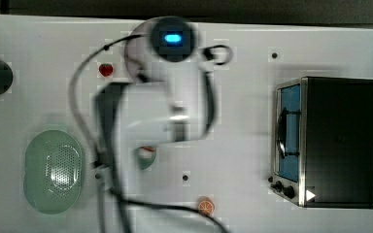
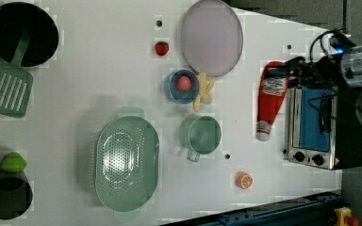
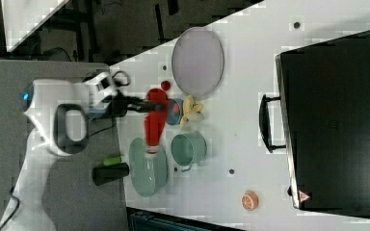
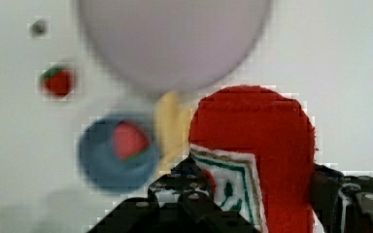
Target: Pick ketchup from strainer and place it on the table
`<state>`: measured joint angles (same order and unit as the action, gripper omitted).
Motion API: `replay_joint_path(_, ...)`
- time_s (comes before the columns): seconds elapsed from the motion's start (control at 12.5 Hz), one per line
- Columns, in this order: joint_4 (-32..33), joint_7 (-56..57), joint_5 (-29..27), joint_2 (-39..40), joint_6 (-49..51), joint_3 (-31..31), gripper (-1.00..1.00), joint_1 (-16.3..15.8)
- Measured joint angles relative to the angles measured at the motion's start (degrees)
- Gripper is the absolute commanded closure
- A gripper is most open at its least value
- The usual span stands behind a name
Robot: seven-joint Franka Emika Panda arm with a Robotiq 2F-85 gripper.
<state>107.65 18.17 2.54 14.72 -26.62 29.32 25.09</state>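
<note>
— Above the white table (image 2: pixel 99 70), what does the gripper (image 4: pixel 252 199) carry?

— Its fingers (image 4: pixel 194 194) clamp the red ketchup (image 2: pixel 270 101) bottle near its base; in the left view the bottle hangs cap-down in front of the toaster oven (image 2: pixel 318 125).

— And the strainer (image 2: pixel 127 162)?

— It sits on the table with nothing in it, beside the teal cup (image 2: pixel 200 134). The wrist view takes in the lilac plate (image 4: pixel 175 39), a blue bowl (image 4: pixel 119 153) with a strawberry inside and another strawberry (image 4: pixel 57 81) lying apart.
</note>
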Motion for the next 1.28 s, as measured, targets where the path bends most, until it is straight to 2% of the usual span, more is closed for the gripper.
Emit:
replay_joint_path(0.32, 3.2, 3.6, -0.1, 0.7, -2.5, -8.0, -0.18, 2.5)
replay_joint_path(0.48, 7.1, 3.7, -0.2, 0.9, -8.4, -10.4, -0.18, 2.9)
replay_joint_path(0.88, 18.5, 4.7, -0.8, 3.7, -17.7, -9.6, -0.18, 2.9)
replay_joint_path(0.96, 19.1, 4.8, -0.8, 5.7, -18.5, -8.7, -0.25, 2.8)
replay_joint_path(1.2, 19.7, 5.2, -0.8, 11.1, -22.3, -8.1, -0.87, 1.2)
replay_joint_path(1.28, 20.1, 5.3, -0.7, 11.2, -23.5, -8.2, -1.0, 0.8)
